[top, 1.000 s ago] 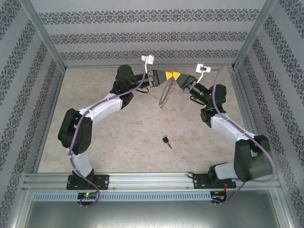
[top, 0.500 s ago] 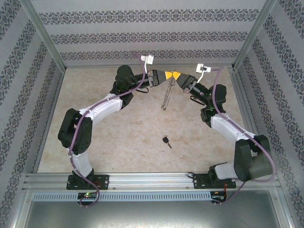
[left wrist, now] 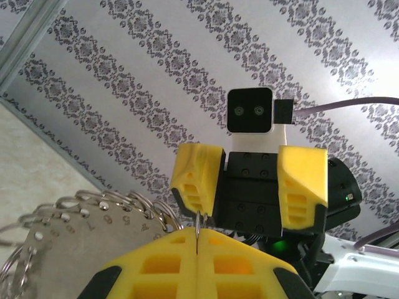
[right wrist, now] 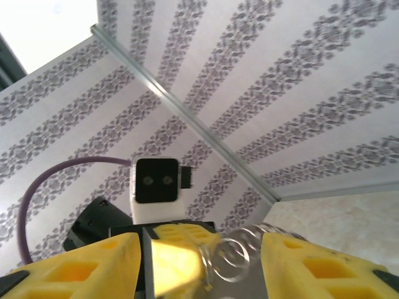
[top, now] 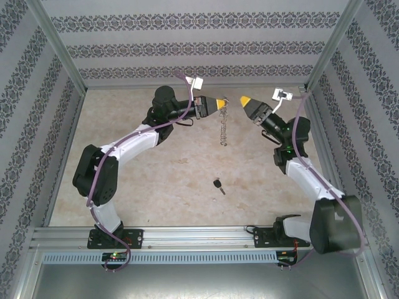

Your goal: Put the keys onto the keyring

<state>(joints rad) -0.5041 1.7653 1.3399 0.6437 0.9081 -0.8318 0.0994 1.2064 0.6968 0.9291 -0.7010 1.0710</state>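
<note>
Left pincer (top: pixel 221 103) is clamping keyring (top: pixel 222 128), dangling it near surface (top: pixel 156 180) far edge; right pincer (top: pixel 245 100) is gaping empty, likely freed for key (top: pixel 217 185).

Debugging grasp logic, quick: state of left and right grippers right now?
Left gripper: closed, holding one of the keyring's small thin silvery metal hoops.
Right gripper: open, holding nothing.

**Finishes noted, materials as seen**

- keyring (top: pixel 222 128): thin bright metal wire, shiny. The disc its rings hang on is flat, silvery and duller.
- key (top: pixel 218 185): black plastic head, matt, with a short silvery metal blade.
- left gripper (top: pixel 222 103), right gripper (top: pixel 244 100): yellow plastic fingers, matt, with moulded pockets, on black bodies.
- table (top: pixel 156 180): mottled beige, stone-like, matt.
- frame rails (top: pixel 187 235): brushed metal.
- walls (top: pixel 199 50): patterned, matt.
</note>
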